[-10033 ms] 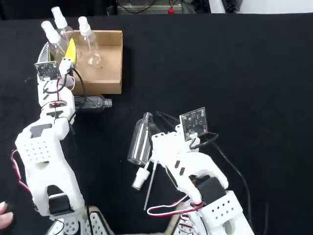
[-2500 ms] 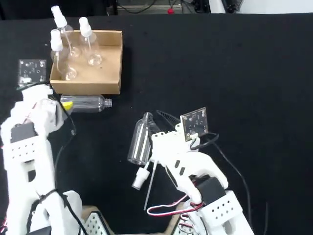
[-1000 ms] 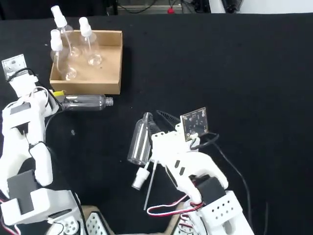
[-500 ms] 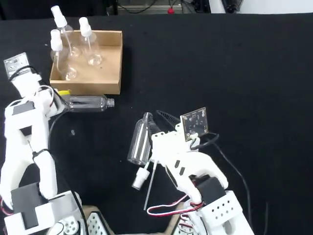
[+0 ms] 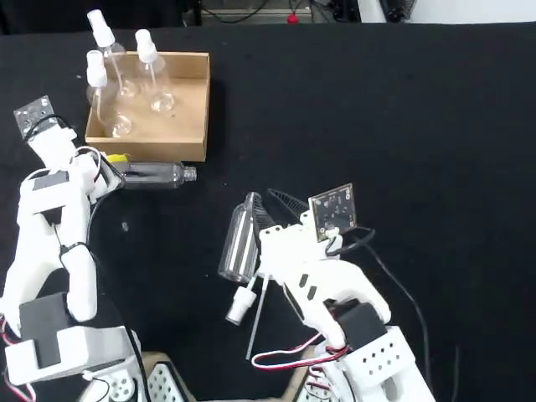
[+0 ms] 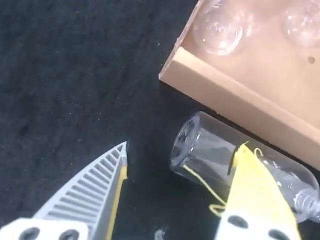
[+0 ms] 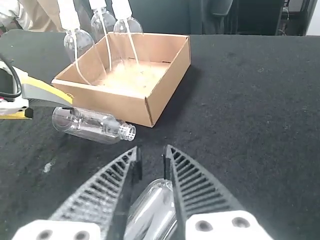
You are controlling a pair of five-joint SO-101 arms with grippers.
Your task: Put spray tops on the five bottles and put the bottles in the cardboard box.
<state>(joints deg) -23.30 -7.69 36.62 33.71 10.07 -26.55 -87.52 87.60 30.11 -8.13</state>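
Observation:
Three clear bottles with white spray tops (image 5: 121, 79) stand in the cardboard box (image 5: 194, 109) at the far left. A bottle without a top (image 5: 155, 174) lies in front of the box. My left gripper (image 5: 113, 167) is open at its base, with the yellow finger (image 6: 250, 175) over the bottle (image 6: 210, 155) and the grey finger (image 6: 107, 175) beside it. My right gripper (image 7: 150, 150) is nearly shut and empty above another topless bottle (image 7: 150, 210) near the table's middle (image 5: 239, 239). A loose spray top (image 5: 241, 306) with its tube lies just in front of that bottle.
The table is covered in black cloth (image 5: 402, 126), with wide free room to the right of the box and the arms. The box's near wall (image 6: 225, 85) is close to the lying bottle. Cables trail by the right arm's base (image 5: 285, 360).
The left gripper let go of the third bottle in the box, drew back, then came in open at the lying bottle's base. The right arm kept still.

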